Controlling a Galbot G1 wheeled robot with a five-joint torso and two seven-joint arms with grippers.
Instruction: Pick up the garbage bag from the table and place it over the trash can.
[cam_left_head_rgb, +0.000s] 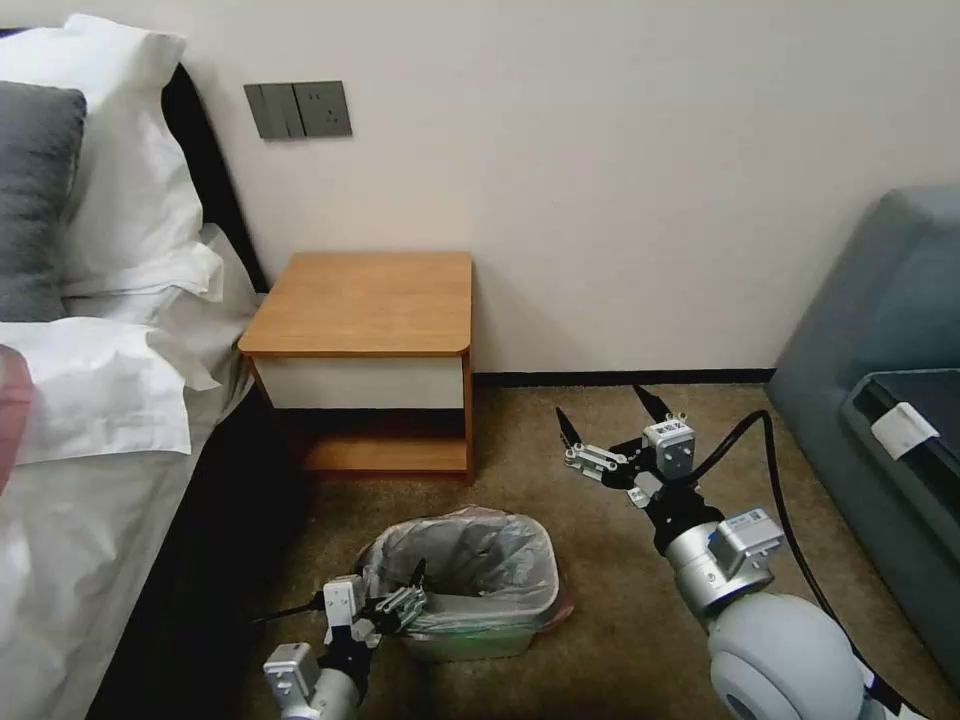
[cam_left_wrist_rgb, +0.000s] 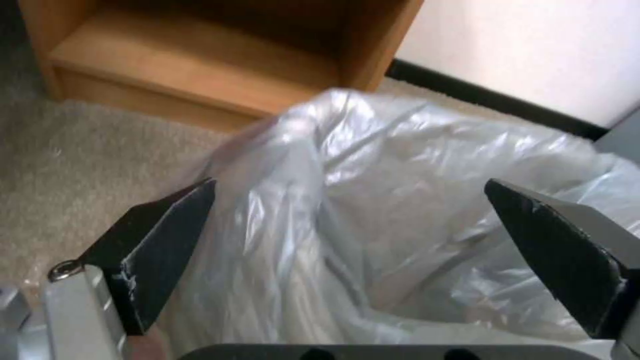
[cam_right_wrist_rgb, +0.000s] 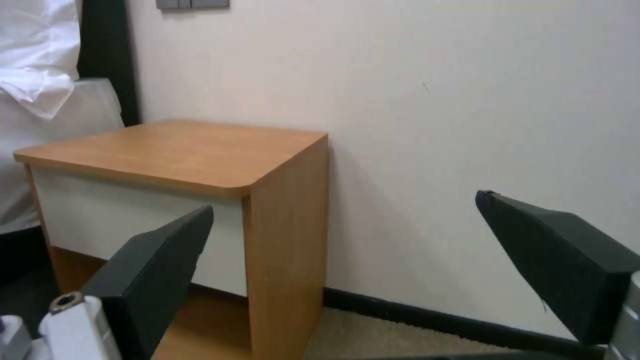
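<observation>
A: What was seen at the left side?

B: The left end effector (cam_left_head_rgb: 400, 590) was seen at the near left rim of the small cream-white rectangular plastic trash can (cam_left_head_rgb: 470, 640), its fingers spread apart around a fold of the thin crinkly translucent grey garbage bag (cam_left_head_rgb: 480, 560), with nothing clamped. The bag was draped inside the can and over its rim.

A: And further right?

B: The small light-brown wooden table (cam_left_head_rgb: 365, 300) was seen behind the can. The right end effector (cam_left_head_rgb: 610, 412) was held above the carpet (cam_left_head_rgb: 600, 560), jaws wide apart, nothing gripped.
</observation>
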